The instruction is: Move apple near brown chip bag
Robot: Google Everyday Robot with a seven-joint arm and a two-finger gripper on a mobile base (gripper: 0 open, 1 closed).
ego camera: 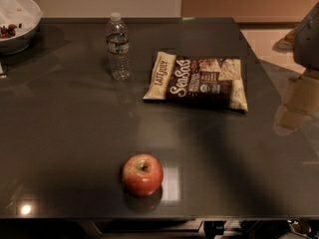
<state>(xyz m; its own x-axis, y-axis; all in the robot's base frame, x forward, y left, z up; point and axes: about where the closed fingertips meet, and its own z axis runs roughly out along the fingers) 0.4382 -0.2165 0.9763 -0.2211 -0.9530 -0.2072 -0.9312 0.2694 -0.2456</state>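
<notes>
the apple [142, 175] sits on the dark table [65, 128] in the lower middle of the frame, close to the near edge. its stem dimple faces up, with a yellowish patch around it, and its reflection shows on the glossy top just below it. the bag [197, 82] lies flat above and to the right of the apple, near the middle of the frame. it has cream ends at left and right and white script across the brown middle. apple and bag are well apart, with bare table between them. a clear bottle [118, 46] with a white cap stands upright just left of the bag, not touching it. a white bowl [17, 21] is cut off at the upper left corner, with something small and dark red inside. the gripper [294, 108] is a pale shape at the right edge of the frame, right of the bag and apart from it, below a grey part of the arm [309, 36]. i cannot tell whether it is wide or narrow.
</notes>
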